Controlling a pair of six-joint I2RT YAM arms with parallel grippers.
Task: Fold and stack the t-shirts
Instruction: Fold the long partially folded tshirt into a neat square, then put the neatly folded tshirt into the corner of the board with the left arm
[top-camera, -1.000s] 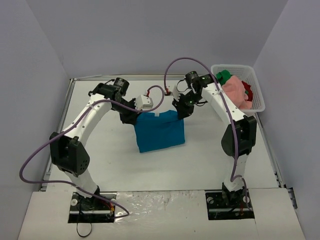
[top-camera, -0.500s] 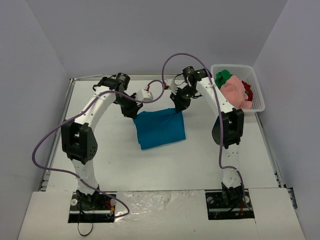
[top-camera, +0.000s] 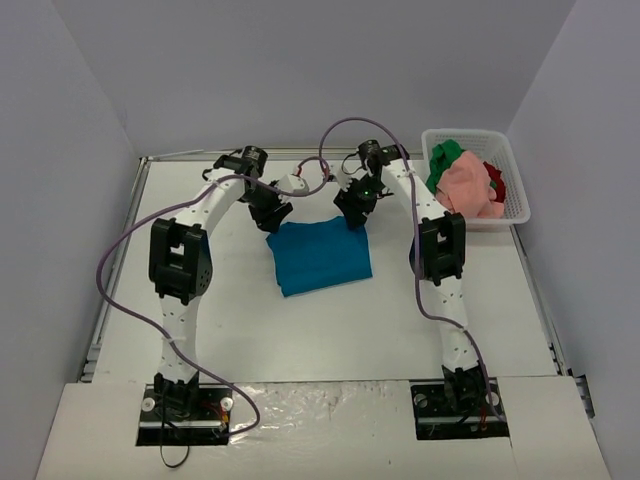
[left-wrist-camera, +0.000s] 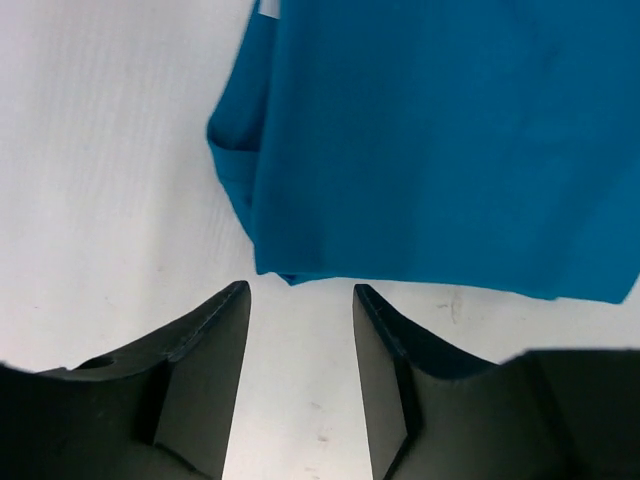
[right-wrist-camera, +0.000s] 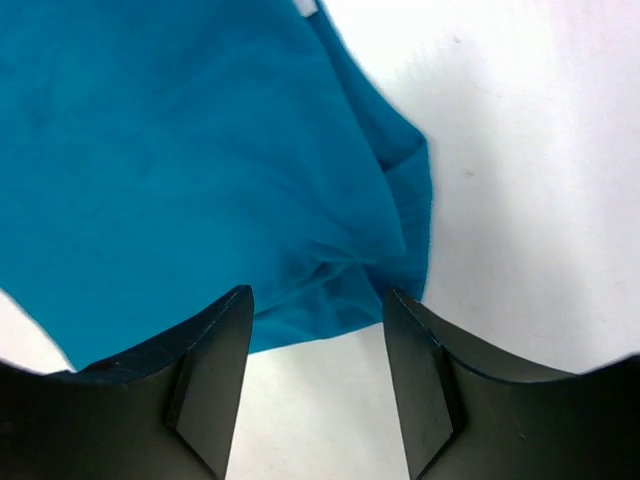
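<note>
the left gripper (left-wrist-camera: 299, 290) hovers with its jaws partly apart and nothing between them, its tips just short of the far left corner of the teal-blue cloth t-shirt (left-wrist-camera: 430, 140). the cloth's edge lies just beyond the tips, apart from them. at that corner the left edge of the shirt shows stacked layers.

the right gripper (right-wrist-camera: 317, 295) is likewise parted, not clamped on anything. it stands over the shirt's far right corner, so that a strip of the teal cloth shows in the gap between the jaws. whether the tips touch the cloth cannot be told.

seen from above, the shirt lies flat as a folded, roughly square piece on the white table top (top-camera: 240, 320), midway between the two arms, with both grippers at its far edge.

to the right of the shirt and a little farther back stands a white plastic mesh basket (top-camera: 516, 190). heaped in it are a pink t-shirt (top-camera: 468, 185), a green t-shirt (top-camera: 445, 155) and a red t-shirt (top-camera: 497, 180), all well apart from the teal one.
</note>
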